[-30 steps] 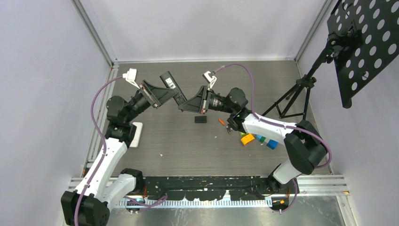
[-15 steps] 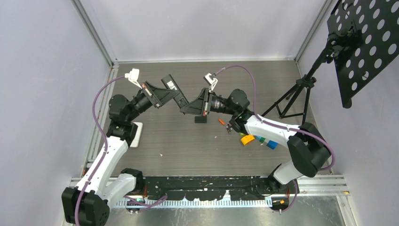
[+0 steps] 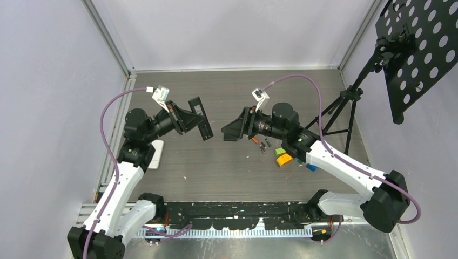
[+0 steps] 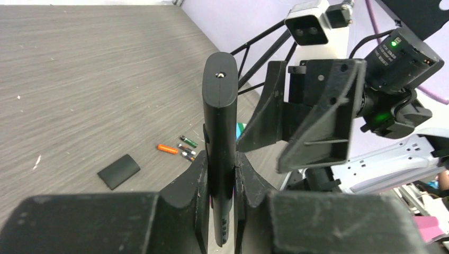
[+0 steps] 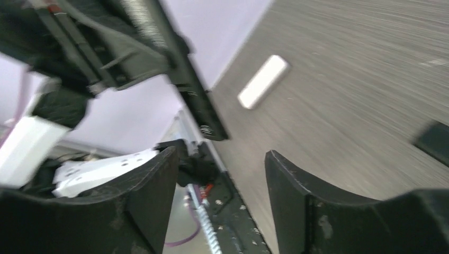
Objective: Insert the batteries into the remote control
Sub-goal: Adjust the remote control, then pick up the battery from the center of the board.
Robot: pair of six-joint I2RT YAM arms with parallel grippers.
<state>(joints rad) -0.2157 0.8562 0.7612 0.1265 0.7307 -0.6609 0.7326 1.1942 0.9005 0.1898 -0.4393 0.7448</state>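
Top: clamping remote point(image 3: 204, 128) in left gripper point(image 3: 193, 114) above table point(image 3: 216, 167); pulling right gripper point(image 3: 227, 133) back from it, with jaws now spread apart. Left wrist: leaving batteries point(image 4: 185, 153) on table near cover point(image 4: 118, 171). Right wrist: holding nothing, probably going for a battery next.

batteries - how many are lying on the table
4, clustered on the table: an orange battery, a green-black battery, and two dark batteries lying together; they are tiny, so another may be hidden.

The counter point(image 4: 79, 63) is matt grey laminate with a wood-grain pattern. The remote control point(image 4: 221, 121) is smooth black plastic with a faint sheen; the left fingers point(image 4: 186, 185) are coarser matt black plastic. The batteries point(image 4: 167, 149) look smooth and slightly glossy
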